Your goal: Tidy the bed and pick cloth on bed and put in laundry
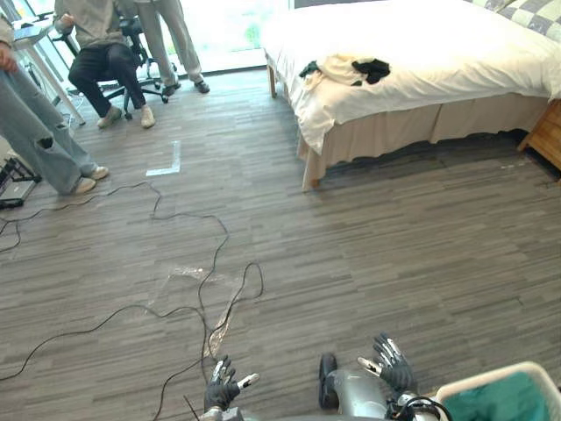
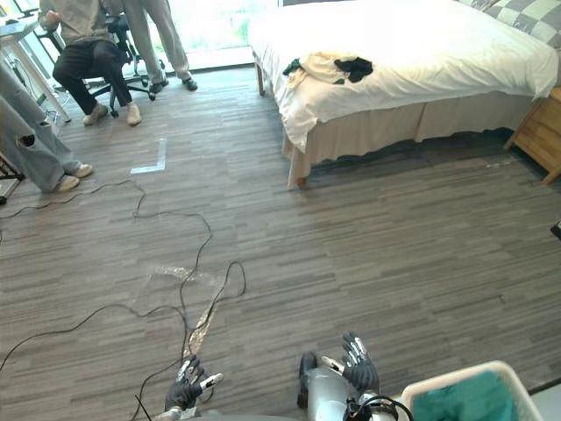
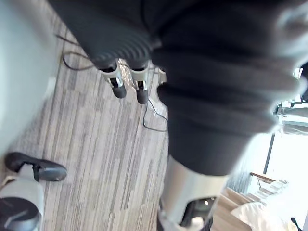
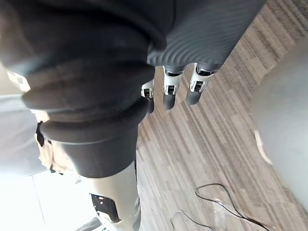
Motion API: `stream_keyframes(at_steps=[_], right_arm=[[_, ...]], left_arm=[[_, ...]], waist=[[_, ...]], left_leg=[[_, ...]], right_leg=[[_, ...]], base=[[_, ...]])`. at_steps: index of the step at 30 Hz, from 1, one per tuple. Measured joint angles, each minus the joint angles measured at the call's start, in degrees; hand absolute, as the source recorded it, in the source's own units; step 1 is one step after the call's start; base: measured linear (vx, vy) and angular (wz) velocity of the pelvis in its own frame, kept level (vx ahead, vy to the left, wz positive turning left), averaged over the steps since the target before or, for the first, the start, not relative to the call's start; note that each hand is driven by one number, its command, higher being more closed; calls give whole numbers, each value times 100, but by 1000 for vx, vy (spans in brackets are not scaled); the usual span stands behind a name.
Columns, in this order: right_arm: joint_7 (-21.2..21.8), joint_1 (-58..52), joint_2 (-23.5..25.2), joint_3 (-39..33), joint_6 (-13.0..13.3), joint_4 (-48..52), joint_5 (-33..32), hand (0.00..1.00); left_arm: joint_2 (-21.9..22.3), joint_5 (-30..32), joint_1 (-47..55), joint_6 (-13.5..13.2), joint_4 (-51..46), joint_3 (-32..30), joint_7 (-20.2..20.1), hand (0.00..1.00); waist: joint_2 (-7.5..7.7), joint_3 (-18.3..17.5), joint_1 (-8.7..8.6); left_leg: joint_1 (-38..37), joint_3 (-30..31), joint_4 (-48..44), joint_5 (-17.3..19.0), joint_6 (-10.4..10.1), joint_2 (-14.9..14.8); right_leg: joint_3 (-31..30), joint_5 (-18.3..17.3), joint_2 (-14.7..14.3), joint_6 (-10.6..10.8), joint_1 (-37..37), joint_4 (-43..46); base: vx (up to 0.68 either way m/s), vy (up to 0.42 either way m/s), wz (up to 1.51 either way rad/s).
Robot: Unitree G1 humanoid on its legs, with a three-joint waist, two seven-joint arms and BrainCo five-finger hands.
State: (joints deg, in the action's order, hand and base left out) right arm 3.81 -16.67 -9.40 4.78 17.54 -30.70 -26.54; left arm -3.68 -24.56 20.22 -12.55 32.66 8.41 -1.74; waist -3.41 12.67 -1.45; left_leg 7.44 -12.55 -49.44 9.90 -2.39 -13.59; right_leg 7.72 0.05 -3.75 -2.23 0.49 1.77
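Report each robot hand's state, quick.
Left robot hand: open, fingers relaxed, holding nothing.
Right robot hand: open, fingers spread, holding nothing.

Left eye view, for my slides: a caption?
Left robot hand and right robot hand open; clothes lie on the bed; laundry basket nearby.

"Was there room between the robot and the bed [image 1: 438,53]?"

"Yes. A wide stretch of wooden floor [image 1: 394,237] lay bare right up to the bed's near side."

"What stood in the way?"

"A basket [image 1: 465,383] sat just beside the right robot hand [image 1: 390,364]. A wooden cabinet [image 1: 545,132] stood by the bed's right end. Some people [image 1: 39,132] and a chair [image 1: 131,31] took up the far left, well apart from the bed."

"And the top of the bed?"

"It was open from above, with a heap of clothes [image 1: 346,68] near its edge."
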Motion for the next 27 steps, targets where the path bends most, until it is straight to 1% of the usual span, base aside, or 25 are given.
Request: stream_keyframes(at_steps=[1,2,3,4,5,6,7,9,11,12,13,14,15,16,17,18,19,20,21,22,23,24,25,26,27], right_arm=[[61,63,-13,-30,-2,25,0,0],[136,55,-30,-70,-23,16,1,0],[170,49,-27,-84,-22,27,3,0],[248,20,-17,-96,-20,32,3,0],[271,-77,-12,-91,-19,69,4,0],[278,-132,-4,-82,-16,70,15,0],[286,-254,2,-54,-12,70,29,0],[361,-456,-8,-23,-11,68,213,0],[436,-463,-76,-24,-5,67,401,0],[490,-404,-103,-32,-4,30,503,0],[496,-388,-16,-27,-4,5,579,0],[495,-433,26,-26,-2,-5,592,0],[490,-410,12,-26,-5,-27,586,0],[480,-344,112,42,-30,-147,577,0],[466,-347,197,101,-31,-182,585,0],[406,-374,260,198,-28,-180,604,0],[366,-383,325,297,-28,-177,640,0],[362,-362,358,330,-27,-172,639,0],[337,-310,367,389,-27,-169,636,0],[280,-299,337,430,-25,-143,612,0],[211,-331,343,428,-25,-81,495,0],[198,-352,347,425,-25,-44,449,0],[144,-456,350,428,-12,124,370,0],[130,-552,377,429,-13,280,321,0],[134,-623,403,431,-9,362,273,0]], left_arm=[[-114,-1,81,7,-103,-12,-63,0],[-110,-7,85,85,-110,24,-87,0],[-102,-10,98,76,-135,28,-87,0],[-105,-40,102,106,-170,31,-90,0],[-82,-74,63,115,-200,47,-97,0],[-64,-83,60,127,-241,48,-102,0],[-35,-141,86,157,-317,62,-134,0],[7,-236,113,167,-327,70,-178,0],[28,-294,112,232,-326,148,-193,0],[43,-361,113,267,-328,169,-180,0],[-8,-409,131,354,-332,166,-148,0],[-103,-410,181,402,-400,173,-145,0],[-113,-407,112,466,-327,212,-86,0],[-239,-404,72,503,-293,189,-38,0],[-325,-398,41,499,-260,220,-6,0],[-360,-398,28,502,-257,236,51,0],[-361,-396,2,486,-260,236,64,0],[-376,-391,-11,485,-259,233,62,0],[-421,-380,-48,486,-250,231,62,0],[-465,-367,-62,487,-261,231,61,0],[-514,-315,-66,486,-283,229,62,0],[-536,-297,-72,486,-286,228,62,0],[-565,-201,-68,478,-285,222,62,0],[-573,-120,5,461,-298,220,61,0],[-575,-56,62,439,-302,209,62,0]], waist=[[67,35,16],[2,50,-14],[19,50,-5],[77,43,30],[78,45,4],[75,43,-22],[28,16,-56],[-6,-7,-58],[-79,-81,-61],[-74,-154,-57],[149,-324,-61],[241,-468,-55],[277,-512,-24],[469,-542,-73],[427,-565,-105],[459,-548,-110],[428,-525,-90],[377,-488,-90],[395,-437,-127],[350,-396,-209],[368,-388,-279],[381,-380,-284],[420,-365,-282],[500,-366,-273],[547,-352,-266]], left_leg=[[55,-101,786,93,-164,224],[59,-48,1801,85,-180,298],[91,-49,2312,63,-204,368],[126,-120,3357,-146,-320,467],[218,-197,4084,-409,-505,439],[311,-202,4283,-499,-611,395],[434,-305,4492,-663,-638,265],[428,-556,4643,-800,-627,155],[352,-562,4647,-800,-629,173],[272,-520,4578,-915,-474,268],[201,-480,4341,-1063,-244,580],[108,-479,4295,-1046,-224,748],[-79,-529,4238,-1335,199,924],[-317,-542,4171,-1138,419,1169],[-603,-551,4199,-1018,433,1250],[-888,-531,4226,-878,473,1276],[-1235,-482,4382,-729,472,1263],[-1384,-457,4477,-670,482,1241],[-1641,-379,4596,-586,446,1151],[-1942,-258,4697,-435,363,954],[-2088,-158,4743,-305,275,836],[-2124,-145,4757,-270,263,820],[-2212,-129,4771,-118,152,805],[-2355,-175,4774,32,52,899],[-2469,-187,4775,132,-23,962]], right_leg=[[-192,43,51,-194,-79,340],[-358,-64,-52,-260,20,333],[-472,-101,-74,-270,37,329],[-671,-126,-85,-297,88,273],[-770,-186,-125,-312,132,215],[-793,-240,-155,-295,149,218],[-825,-393,-221,-225,230,242],[-983,-717,-263,-160,399,451],[-1193,-1071,-250,-9,592,636],[-1293,-1454,-149,33,623,891],[-1359,-1850,162,163,630,1211],[-1321,-2002,359,336,647,1425],[-984,-2119,610,525,155,2902],[-581,-1786,1024,793,-372,4290],[-398,-1412,1281,812,-593,5090],[-230,-1476,1416,694,-729,5418],[-6,-1602,1460,563,-945,5405],[105,-1664,1458,578,-1062,5292],[316,-1724,1381,575,-1128,4915],[597,-1700,1196,552,-1304,4063],[777,-1454,1046,549,-1477,3089],[807,-1333,1020,553,-1517,2823],[828,-709,953,620,-1645,1519],[784,-218,1009,756,-1796,715],[755,-90,1062,769,-1885,597]], base=[[227,-85,-90],[340,-87,-91],[223,-17,-98],[335,9,-91],[361,42,-76],[446,91,-43],[444,145,-28],[401,164,-34],[395,203,-45],[453,300,-49],[612,381,-42],[638,367,-41],[637,336,-25],[497,274,-12],[501,282,15],[523,260,11],[507,229,5],[395,146,11],[486,87,37],[584,55,56],[481,32,50],[395,-15,36],[411,-60,19],[662,-105,20],[745,-147,20]])
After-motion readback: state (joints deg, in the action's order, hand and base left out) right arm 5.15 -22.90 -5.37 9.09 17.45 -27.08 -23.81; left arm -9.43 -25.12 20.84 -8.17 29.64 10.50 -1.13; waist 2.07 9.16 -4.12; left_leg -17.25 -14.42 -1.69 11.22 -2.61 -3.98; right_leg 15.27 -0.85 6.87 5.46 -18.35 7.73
